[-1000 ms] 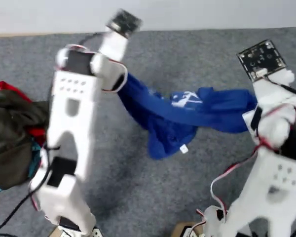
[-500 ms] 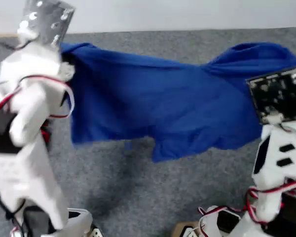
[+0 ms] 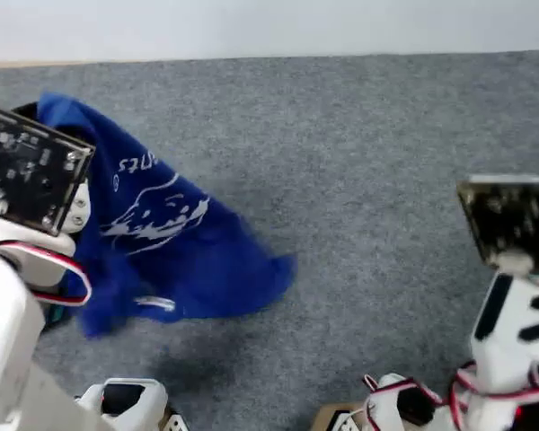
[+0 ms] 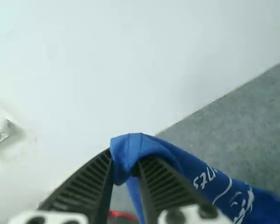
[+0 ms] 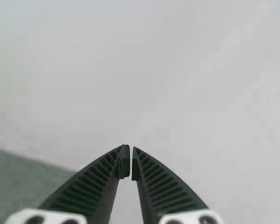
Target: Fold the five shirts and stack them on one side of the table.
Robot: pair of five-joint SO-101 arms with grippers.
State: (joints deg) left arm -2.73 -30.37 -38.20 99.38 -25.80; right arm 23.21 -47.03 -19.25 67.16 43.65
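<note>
Grey table (image 3: 386, 180) below us, and the stretch is gone: our right claw (image 5: 129, 156) has let go, nearly shut on nothing, while our left claw (image 4: 129, 163) pinches a fold of the blue shirt (image 3: 180, 242) drooping beneath it, so we judge spreading must restart.

Shirt (image 3: 189, 260) in left gripper (image 4: 126, 164), on table's (image 3: 386, 180) left

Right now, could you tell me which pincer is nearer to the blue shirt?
Left. The left pincer is clamped on a fold of the blue shirt. The right pincer is shut on nothing, aimed at the wall, apart from the shirt.
</note>
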